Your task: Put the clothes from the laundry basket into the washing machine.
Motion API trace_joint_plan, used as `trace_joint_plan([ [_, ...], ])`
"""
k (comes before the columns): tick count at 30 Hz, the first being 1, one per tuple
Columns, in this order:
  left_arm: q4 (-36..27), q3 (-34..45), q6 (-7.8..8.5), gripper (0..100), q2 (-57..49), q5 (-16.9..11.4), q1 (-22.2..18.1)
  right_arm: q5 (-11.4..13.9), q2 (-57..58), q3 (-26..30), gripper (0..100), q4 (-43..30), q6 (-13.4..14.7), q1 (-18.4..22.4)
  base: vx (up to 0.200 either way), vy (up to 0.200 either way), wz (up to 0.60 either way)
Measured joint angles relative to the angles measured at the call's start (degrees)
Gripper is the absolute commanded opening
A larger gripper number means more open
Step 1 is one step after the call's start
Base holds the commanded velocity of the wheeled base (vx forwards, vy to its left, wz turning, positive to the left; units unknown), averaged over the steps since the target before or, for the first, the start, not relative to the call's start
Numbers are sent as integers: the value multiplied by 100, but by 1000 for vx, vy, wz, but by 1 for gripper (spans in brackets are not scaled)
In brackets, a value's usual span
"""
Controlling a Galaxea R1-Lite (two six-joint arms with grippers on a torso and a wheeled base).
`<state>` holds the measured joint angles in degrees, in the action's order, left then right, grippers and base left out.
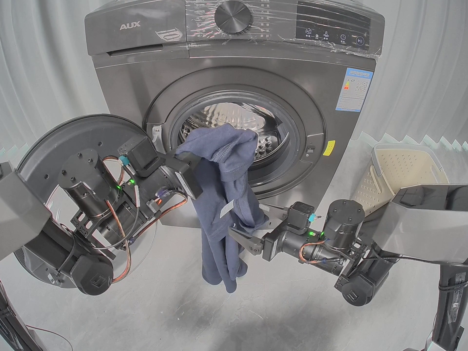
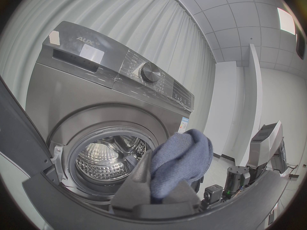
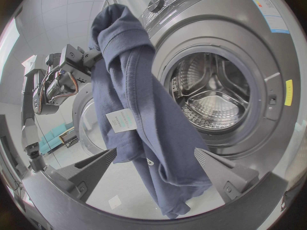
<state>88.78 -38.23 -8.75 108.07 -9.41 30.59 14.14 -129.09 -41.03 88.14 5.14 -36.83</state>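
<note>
Navy shirt [image 1: 229,186] at the washing machine [image 1: 234,64] mouth, not in yet.
Left gripper [image 1: 187,164] pinches the shirt's top just before the open drum [image 1: 229,115]; right gripper [image 1: 251,227] spread, 1 finger each side of the hanging tail. Shirt is out of the laundry basket [image 1: 404,166]; left to do, I'd say: push in, release.

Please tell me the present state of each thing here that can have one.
Grey front-loading washing machine's round door: wide open.
Steel drum: no clothes visible inside.
Dark blue cloth garment: hanging before the opening, not yet inside.
Left gripper: jaws shut on the garment's top.
Right gripper: jaws open, either side of the garment's lower part.
Cream perforated plastic laundry basket: looks empty.
</note>
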Motion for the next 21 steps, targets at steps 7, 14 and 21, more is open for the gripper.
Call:
trace_joint_plan([
  [7,-5,6,-2,0,4,0,50,241,-294,-413,100,-11,40,-96,0,0,0],
  [14,-5,-30,5,0,20,5,108,193,-619,-878,100,-26,40,-197,0,0,0],
  [21,-5,-46,6,0,12,30,133,-221,-1170,-1776,100,-44,-9,-267,0,0,0],
])
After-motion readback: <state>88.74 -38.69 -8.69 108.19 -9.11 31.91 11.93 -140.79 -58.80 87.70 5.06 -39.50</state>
